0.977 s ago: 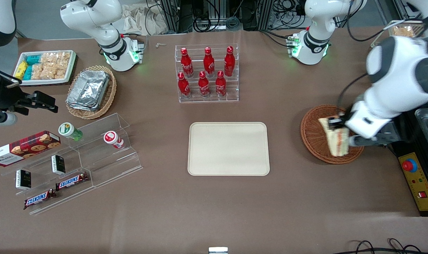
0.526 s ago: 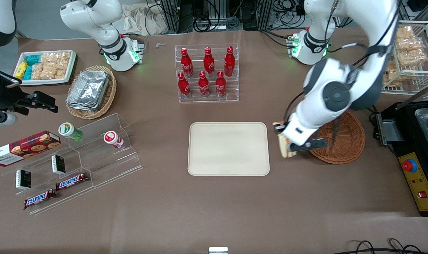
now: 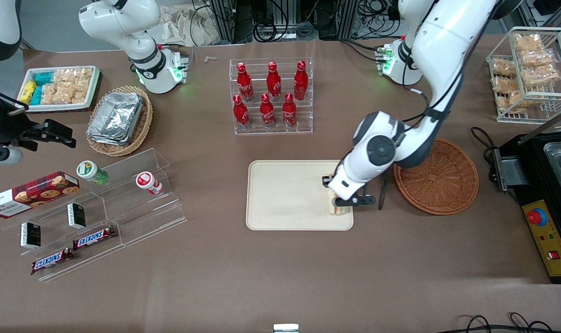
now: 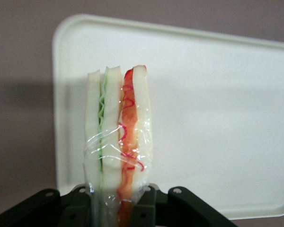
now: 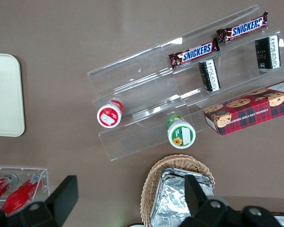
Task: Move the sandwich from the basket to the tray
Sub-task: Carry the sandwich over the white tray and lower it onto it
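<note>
Pincer carried sandwich from basket over tray.

A robotics lab set up like a snack shop: a brown surface carries cola bottles in a clear rack, chocolate bars, an emergency-stop box, cables.
</note>
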Action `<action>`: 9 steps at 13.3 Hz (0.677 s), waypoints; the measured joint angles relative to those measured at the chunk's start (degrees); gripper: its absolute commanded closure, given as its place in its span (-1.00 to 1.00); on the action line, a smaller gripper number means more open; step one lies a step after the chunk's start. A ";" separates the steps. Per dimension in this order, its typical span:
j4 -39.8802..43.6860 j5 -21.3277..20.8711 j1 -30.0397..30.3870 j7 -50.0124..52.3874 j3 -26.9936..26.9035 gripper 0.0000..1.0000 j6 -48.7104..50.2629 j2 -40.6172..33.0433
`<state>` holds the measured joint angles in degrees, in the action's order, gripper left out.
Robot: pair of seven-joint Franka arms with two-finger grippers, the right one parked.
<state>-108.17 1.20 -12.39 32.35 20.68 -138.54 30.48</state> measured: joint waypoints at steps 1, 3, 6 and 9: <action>-0.47 -0.99 -1.00 0.02 -0.08 1.00 -0.72 0.99; -1.30 -5.16 -1.36 0.36 -0.27 1.00 -0.90 1.82; -1.86 -7.08 -0.93 0.19 -0.67 -0.09 -0.91 1.84; -1.87 -7.41 -0.91 0.11 -0.72 -1.00 -0.91 1.83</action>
<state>-110.04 -6.21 -13.30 32.46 19.96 -139.45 32.31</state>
